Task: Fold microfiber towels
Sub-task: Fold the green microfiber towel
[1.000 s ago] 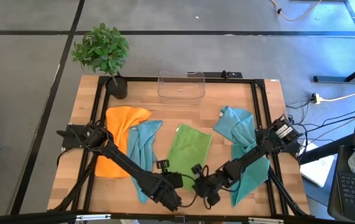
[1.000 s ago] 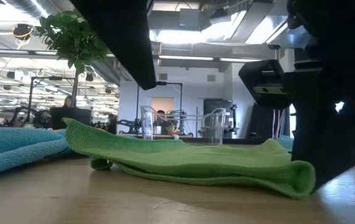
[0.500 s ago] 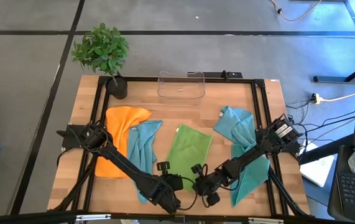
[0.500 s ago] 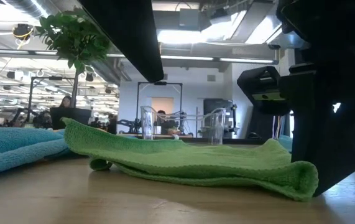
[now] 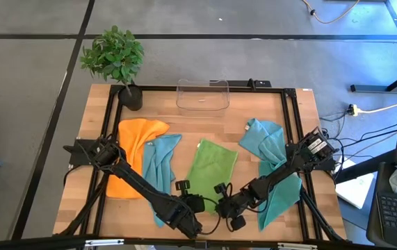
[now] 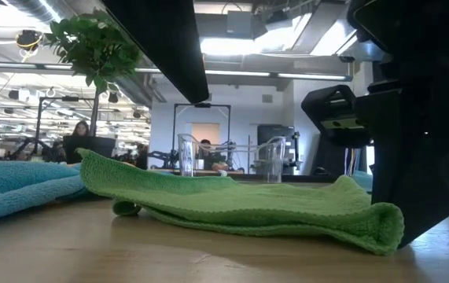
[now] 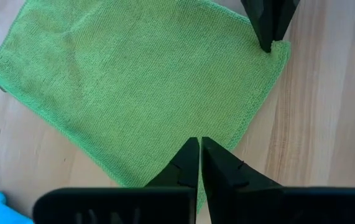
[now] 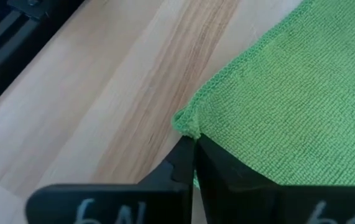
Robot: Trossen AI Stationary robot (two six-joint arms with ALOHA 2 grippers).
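In the middle of the high view, a soft lime green microfiber towel (image 5: 212, 167) lies flat on the light wooden desk (image 5: 198, 121). Both arms meet at its lower edge. The left gripper (image 5: 199, 203) sits at the lower left corner and the right gripper (image 5: 224, 201) at the lower right corner. To the left lie a crumpled orange microfiber towel (image 5: 132, 156) and a teal microfiber towel (image 5: 160, 163). More teal towels (image 5: 271, 149) lie in a heap at the right. At the top of the desk stand a clear plastic bin (image 5: 202, 94) and a small green plant in a dark pot (image 5: 115, 59).

In the low view, the green towel (image 6: 240, 206) lies low across the middle of the frame, and its right end is bunched up beside a dark arm.

In the left wrist view, the left gripper (image 7: 199, 149) has its fingers pressed together above the near edge of the green towel (image 7: 140, 81).

In the right wrist view, the right gripper (image 8: 193, 146) is pressed together too, pinching the puckered corner of the green towel (image 8: 276, 87).

I think the job has only just begun. No towel looks neatly folded yet. The green one is gripped for its first fold, and all the others still wait.
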